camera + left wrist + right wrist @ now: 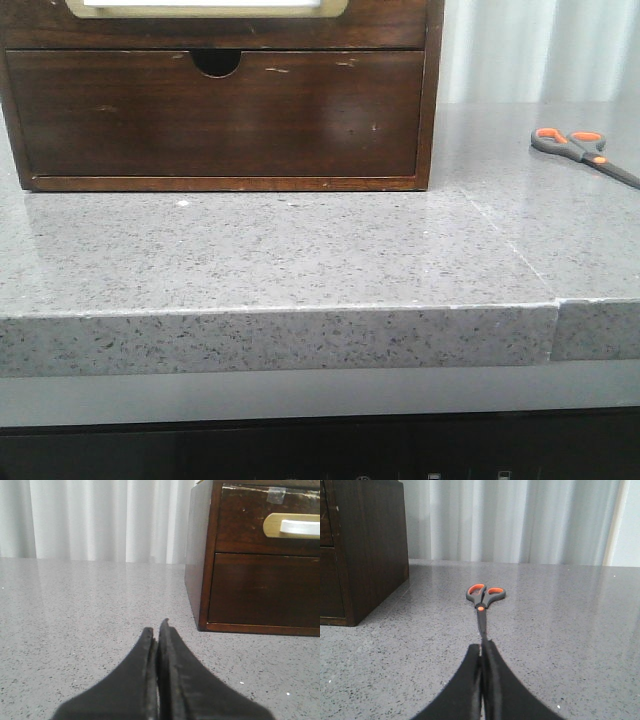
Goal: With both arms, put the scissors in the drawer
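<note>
The scissors (578, 146), grey handles with orange inside the loops, lie flat on the grey countertop at the far right, to the right of the cabinet. In the right wrist view the scissors (481, 600) lie straight ahead, blades pointing at my right gripper (484, 644), which is shut; the blade tip reaches the fingertips in view, and I cannot tell whether it touches them. The drawer (395, 25) with the tan-rimmed opening is the upper one, closed, cut off at the top edge. It also shows in the left wrist view (245, 525). My left gripper (157, 626) is shut and empty, low over the counter beside the cabinet's left corner.
Under it is a closed plain drawer (215, 115) with a half-moon notch. The wooden cabinet's side (367, 545) stands to the left of the scissors. The countertop (300, 250) has a seam on the right (500, 240) and a front edge. White curtains hang behind.
</note>
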Controlling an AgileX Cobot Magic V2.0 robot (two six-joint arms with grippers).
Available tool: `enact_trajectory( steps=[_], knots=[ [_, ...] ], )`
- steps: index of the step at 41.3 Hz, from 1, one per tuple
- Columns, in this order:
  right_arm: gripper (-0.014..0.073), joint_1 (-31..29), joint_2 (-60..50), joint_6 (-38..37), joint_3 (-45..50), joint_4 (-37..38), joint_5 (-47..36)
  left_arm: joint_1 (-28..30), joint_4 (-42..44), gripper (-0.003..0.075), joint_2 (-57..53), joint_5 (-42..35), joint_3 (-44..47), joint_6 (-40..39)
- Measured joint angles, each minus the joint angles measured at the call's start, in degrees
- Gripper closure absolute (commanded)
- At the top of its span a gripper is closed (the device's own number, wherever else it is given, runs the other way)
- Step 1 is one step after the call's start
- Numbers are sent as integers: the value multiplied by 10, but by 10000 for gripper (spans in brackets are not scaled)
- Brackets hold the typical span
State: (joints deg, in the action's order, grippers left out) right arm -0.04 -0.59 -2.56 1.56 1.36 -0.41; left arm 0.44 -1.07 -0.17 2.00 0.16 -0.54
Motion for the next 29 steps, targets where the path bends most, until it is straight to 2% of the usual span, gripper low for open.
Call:
enact_trajectory(
  steps=[10, 15, 23, 29],
  knots=[
    [662, 0, 0, 0, -5, 0, 4, 0, 4, 741, 0, -45, 0, 0],
    [662, 0, 0, 0, -56, 0, 32, 0, 4, 741, 0, -41, -22, 0],
    [662, 0, 0, 0, -164, 0, 101, 0, 5, 741, 0, 23, -146, 0],
    [662, 0, 44, 0, -251, 0, 160, 0, 5, 741, 19, 81, -246, 0]
  ],
)
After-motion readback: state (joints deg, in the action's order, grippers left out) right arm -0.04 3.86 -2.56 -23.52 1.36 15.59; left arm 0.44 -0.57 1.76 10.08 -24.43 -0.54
